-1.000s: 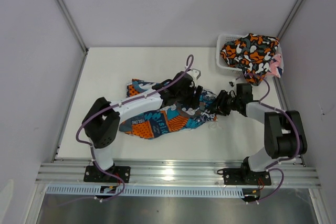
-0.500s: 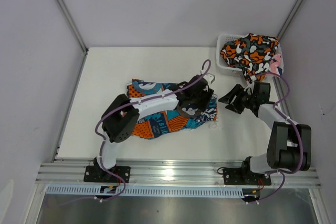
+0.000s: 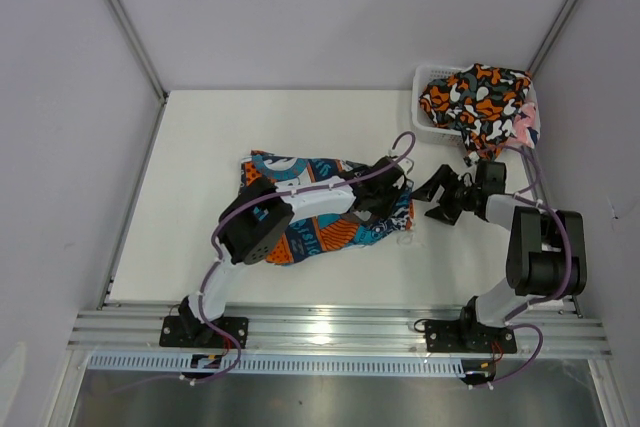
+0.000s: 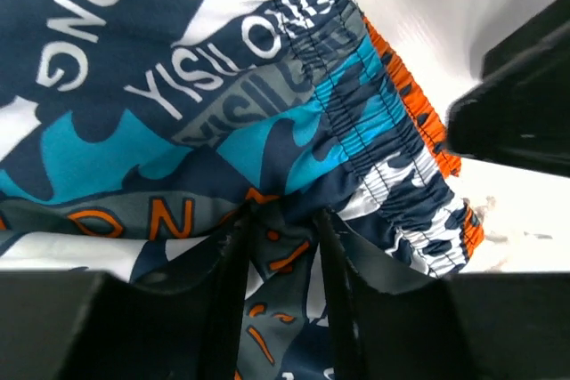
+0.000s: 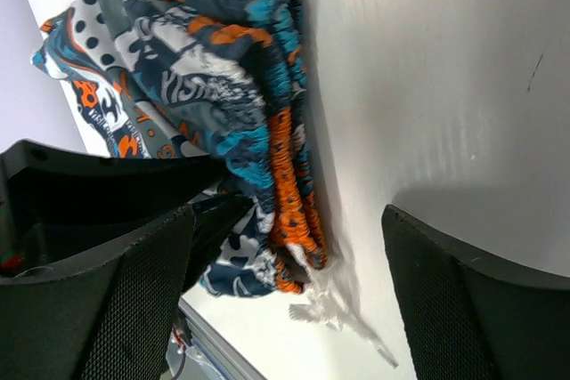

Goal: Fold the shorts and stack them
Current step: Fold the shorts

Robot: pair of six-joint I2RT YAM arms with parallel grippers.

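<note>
A white table (image 3: pixel 200 147) fills the centre of the overhead view, boxed in by pale grey walls (image 3: pixel 330 7). A white plastic mesh basket (image 3: pixel 424 107) sits in the table's upper-right corner. Aluminium rails (image 3: pixel 340 327) run along the lower edge, with a slotted strip (image 3: pixel 330 360) just beneath them.

A white table (image 3: pixel 250 127) fills an enclosure of plain pale walls at the back (image 3: pixel 340 7), left (image 3: pixel 60 147) and right (image 3: pixel 610 127), with slanting metal posts (image 3: pixel 125 22) at the two far corners. A ribbed aluminium rail (image 3: pixel 330 332) runs along the table's near edge and catches a bright overhead reflection. Below it lies a dull grey metal strip (image 3: pixel 330 397).
</note>
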